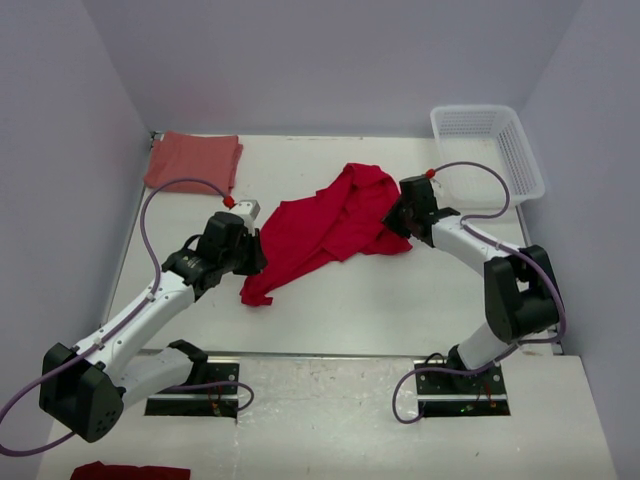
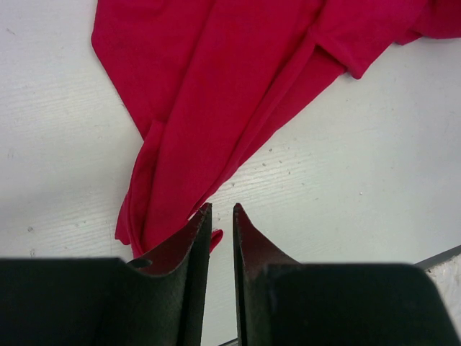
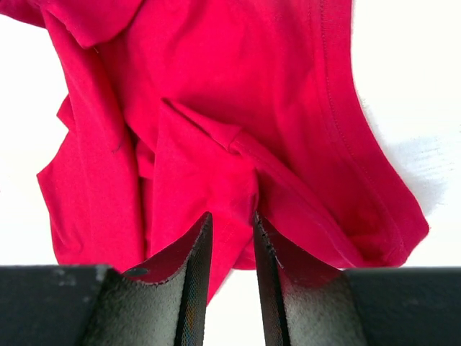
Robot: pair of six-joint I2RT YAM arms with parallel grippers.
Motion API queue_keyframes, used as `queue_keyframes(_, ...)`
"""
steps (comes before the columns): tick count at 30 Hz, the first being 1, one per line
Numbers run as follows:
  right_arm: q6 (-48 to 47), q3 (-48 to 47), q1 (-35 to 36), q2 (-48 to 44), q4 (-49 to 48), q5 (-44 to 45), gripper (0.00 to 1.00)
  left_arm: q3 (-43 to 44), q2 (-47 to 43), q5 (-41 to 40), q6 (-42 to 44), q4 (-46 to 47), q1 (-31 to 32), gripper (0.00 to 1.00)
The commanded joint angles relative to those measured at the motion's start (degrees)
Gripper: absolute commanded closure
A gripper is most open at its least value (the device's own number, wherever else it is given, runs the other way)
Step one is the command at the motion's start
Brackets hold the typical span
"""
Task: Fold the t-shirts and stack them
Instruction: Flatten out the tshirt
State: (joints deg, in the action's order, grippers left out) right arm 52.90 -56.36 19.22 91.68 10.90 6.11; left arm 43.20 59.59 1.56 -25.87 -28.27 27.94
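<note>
Right jaws: part open above the bright red t-shirt (image 3: 216, 101), holding nothing yet. Red cloth shows through the gap between them, creased and unpinched below the tips. The rest of that end lies bunched below the tips, on the white bench (image 1: 340, 320).

Left jaws: nearly closed, with only a thin slit between them and bare bench showing through most of it. A scrap of red sits at the left tip, low in the slit. The wrist view is too tight there, so I cannot tell whether the cloth is pinched or just lying under the tip. These jaws are at the shirt's near-left edge, just beside its narrow tail, which lies flat on the bench.

Bright red t-shirt: mid-bench, unfolded and crumpled. It runs diagonally from the right jaws at the far right down to the tail near the left jaws, between the left arm (image 1: 150, 305) and the right arm (image 1: 490, 265).

Salmon-red t-shirt (image 1: 192, 160): folded flat in the far-left corner of the bench, well apart from the red one and from both arms.

White lattice basket (image 1: 527, 160): far-right corner, by the wall and beyond the right arm.

Dark red cloth (image 1: 130, 470): bottom-left edge of the top view, near the left arm's base, mostly cut off.
</note>
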Motion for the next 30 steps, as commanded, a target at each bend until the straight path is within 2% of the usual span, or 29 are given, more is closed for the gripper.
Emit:
queue_keyframes(1, -1.5, -1.6, -0.4, 1.2, -1.8, -1.7, 0.69, -0.6, -0.4, 0.3, 1.1, 1.6, 0.4, 0.81)
queue_keyframes(23, -2.4, -4.1, -2.1, 6.5, -1.4, -4.1, 0.71, -0.4, 0.2, 0.2, 1.1, 1.5, 0.4, 0.81)
queue_keyframes(25, -2.4, -4.2, -2.1, 6.7, -1.4, -4.0, 0.73, -0.4, 0.1, 0.2, 1.1, 1.5, 0.4, 0.81)
queue_keyframes(27, -2.5, -4.5, -2.1, 6.8, -1.1, -3.6, 0.80, -0.4, 0.2, 0.1, 1.1, 1.4, 0.4, 0.81)
queue_keyframes(30, -2.9, -5.2, -2.1, 7.3, -0.9, -3.7, 0.83, -0.4, 0.3, 0.2, 1.1, 1.4, 0.4, 0.81)
